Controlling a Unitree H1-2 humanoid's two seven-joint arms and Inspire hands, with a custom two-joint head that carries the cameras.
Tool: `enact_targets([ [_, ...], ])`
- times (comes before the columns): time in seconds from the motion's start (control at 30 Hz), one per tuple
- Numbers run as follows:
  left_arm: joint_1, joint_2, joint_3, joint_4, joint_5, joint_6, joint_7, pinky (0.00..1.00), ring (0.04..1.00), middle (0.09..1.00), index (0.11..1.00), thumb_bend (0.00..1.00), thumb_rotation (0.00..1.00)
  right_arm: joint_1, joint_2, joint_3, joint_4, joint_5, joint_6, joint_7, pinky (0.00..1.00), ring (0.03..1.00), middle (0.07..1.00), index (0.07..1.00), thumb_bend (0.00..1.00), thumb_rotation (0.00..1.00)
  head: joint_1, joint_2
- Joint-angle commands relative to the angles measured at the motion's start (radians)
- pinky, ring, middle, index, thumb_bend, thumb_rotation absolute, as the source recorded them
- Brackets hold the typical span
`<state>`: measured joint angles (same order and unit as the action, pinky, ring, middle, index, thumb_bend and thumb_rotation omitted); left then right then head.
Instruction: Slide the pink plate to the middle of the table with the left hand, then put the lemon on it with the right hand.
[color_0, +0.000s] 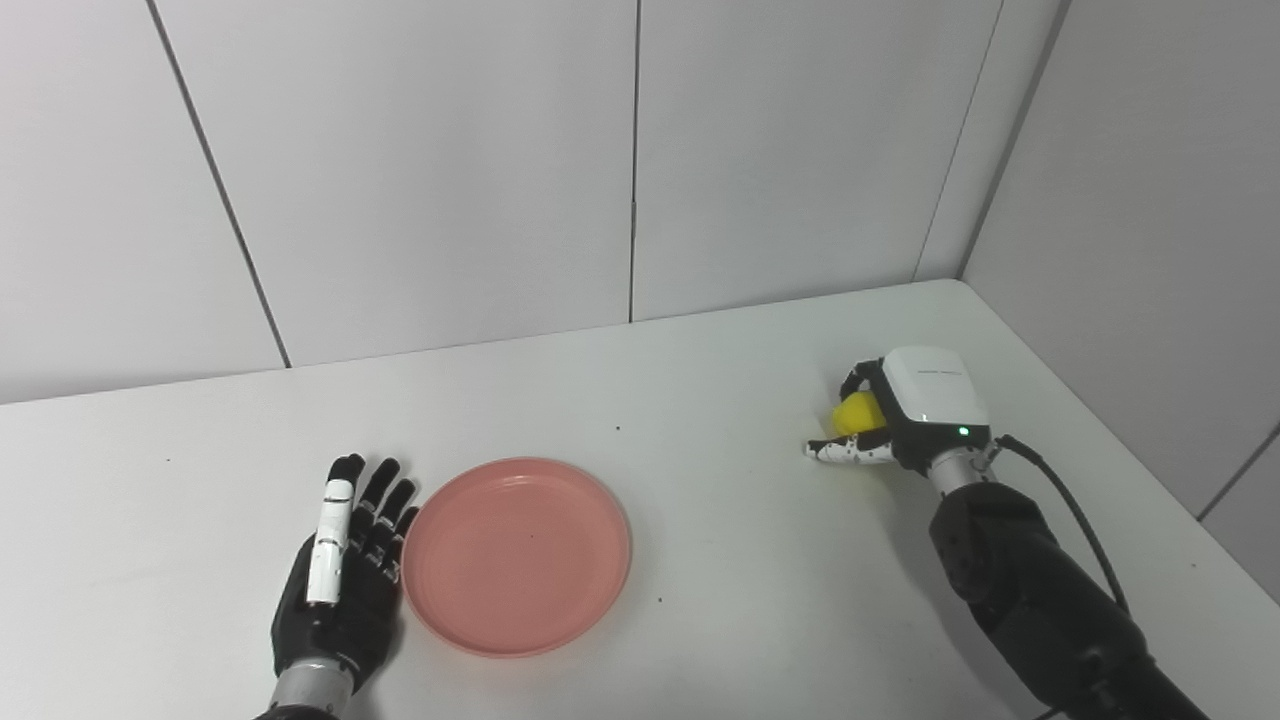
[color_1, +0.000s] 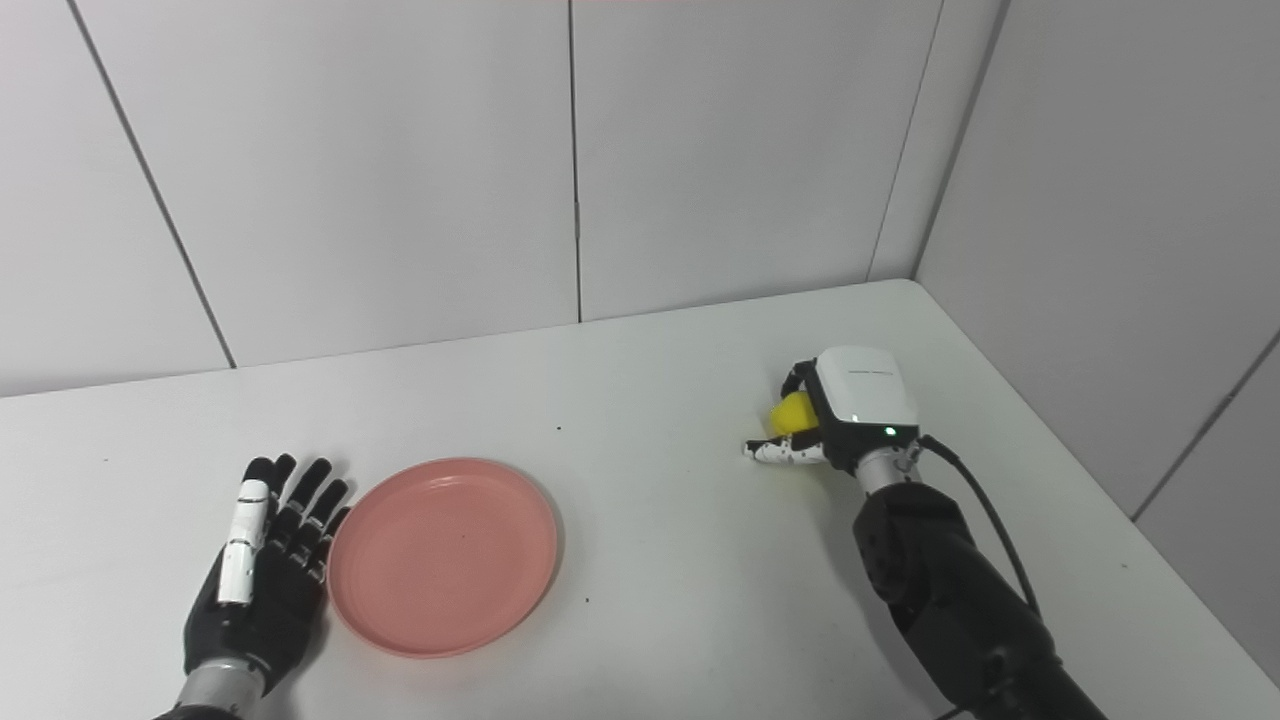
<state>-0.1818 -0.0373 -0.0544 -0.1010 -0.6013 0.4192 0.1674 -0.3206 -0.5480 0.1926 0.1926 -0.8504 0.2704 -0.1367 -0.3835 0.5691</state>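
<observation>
The pink plate (color_0: 516, 555) lies flat on the white table (color_0: 700, 400), left of its middle near the front. My left hand (color_0: 345, 560) rests open beside the plate's left rim, fingers straight and pointing away from me, touching or almost touching the rim. Far to the right, my right hand (color_0: 905, 415) is curled around the yellow lemon (color_0: 856, 412), which shows only partly between the fingers and the thumb (color_0: 845, 452). The lemon sits low, at or just above the tabletop; whether it is lifted I cannot tell.
Grey wall panels (color_0: 640, 150) close off the back and the right side of the table. The table's right edge (color_0: 1150, 470) runs close to my right arm. A black cable (color_0: 1075, 520) loops from the right wrist.
</observation>
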Motion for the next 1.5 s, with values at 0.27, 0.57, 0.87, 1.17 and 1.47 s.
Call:
enact_targets([
  [0.27,0.030,-0.020,-0.017,0.023,0.033,0.050,0.020,1.00,0.979,0.958,1.000,0.56,0.61,-0.087,-0.014,0.014,-0.122,-0.017,-0.085,-0.002,0.14,0.196,0.268,0.386,0.58,0.41,0.032,0.000],
  [0.57,0.033,-0.047,-0.017,0.028,0.075,0.050,0.007,1.00,0.976,0.956,1.000,0.57,0.60,-0.122,0.014,0.039,-0.231,-0.030,-0.083,0.093,0.13,0.185,0.251,0.344,0.59,0.43,0.082,-0.005],
  [0.87,0.038,-0.086,-0.013,0.040,0.120,0.043,-0.011,1.00,0.962,0.948,1.000,0.59,0.60,-0.141,0.060,0.055,-0.329,-0.032,-0.094,0.163,0.13,0.183,0.252,0.356,0.59,0.38,0.154,-0.008],
  [1.17,0.044,-0.123,-0.004,0.053,0.185,0.032,-0.028,1.00,0.934,0.932,1.000,0.59,0.64,-0.149,0.097,0.071,-0.376,-0.059,-0.107,0.201,0.13,0.193,0.273,0.407,0.57,0.36,0.207,-0.005],
  [1.47,0.046,-0.178,0.016,0.055,0.220,0.037,-0.018,0.99,0.925,0.916,1.000,0.61,0.60,-0.152,0.104,0.069,-0.397,-0.049,-0.146,0.231,0.13,0.193,0.273,0.420,0.57,0.35,0.289,-0.004],
])
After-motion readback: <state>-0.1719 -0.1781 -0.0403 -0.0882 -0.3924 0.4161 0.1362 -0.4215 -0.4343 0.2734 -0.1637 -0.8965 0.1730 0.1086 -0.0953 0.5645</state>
